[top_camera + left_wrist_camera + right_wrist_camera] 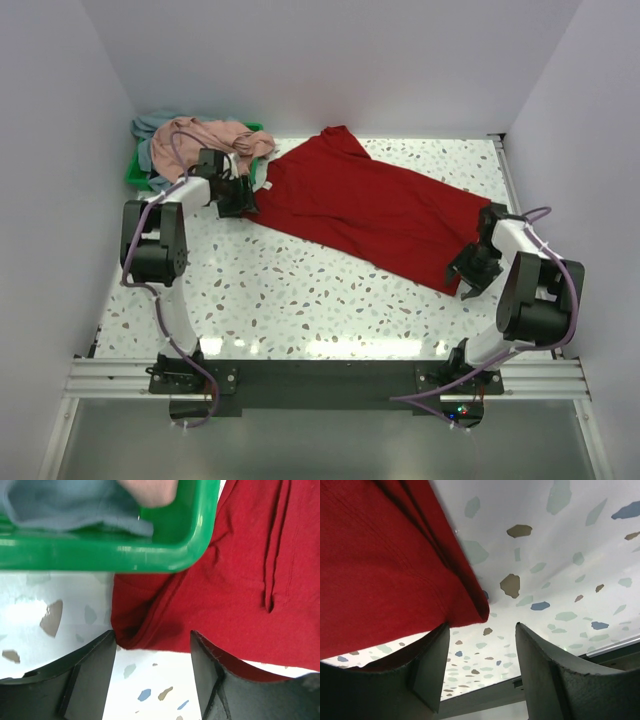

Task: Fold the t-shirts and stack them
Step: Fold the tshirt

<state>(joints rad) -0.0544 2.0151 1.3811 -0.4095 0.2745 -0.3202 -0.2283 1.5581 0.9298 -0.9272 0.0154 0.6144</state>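
We see the red t-shirt (370,205) lying spread out on the table (300,300). It lies slantwise, from the far left part of the table down toward the right edge. One part of it sticks out toward the far edge.

The green tray (135,172) sits in the far left corner of the table. The pink t-shirt (215,135) is bunched up in a heap on top of it. The grey-blue t-shirt (150,125) lies under the pink one and peeks out at the tray's far side. Both are crumpled, not folded. The left end of the red t-shirt reaches right up to the tray's corner.

The left gripper (238,195) is down low at that left end, just beside the tray. Its two fingers (92,675) stand well apart. A corner of the red t-shirt lies in the gap between them, and some red cloth shows past one finger. The fingers are not pinching it.

The right gripper (470,270) is down low at the other end of the red t-shirt, near the right edge of the table. Its fingers (545,670) also stand well apart. A corner of the red cloth lies in the gap, and nothing is squeezed.
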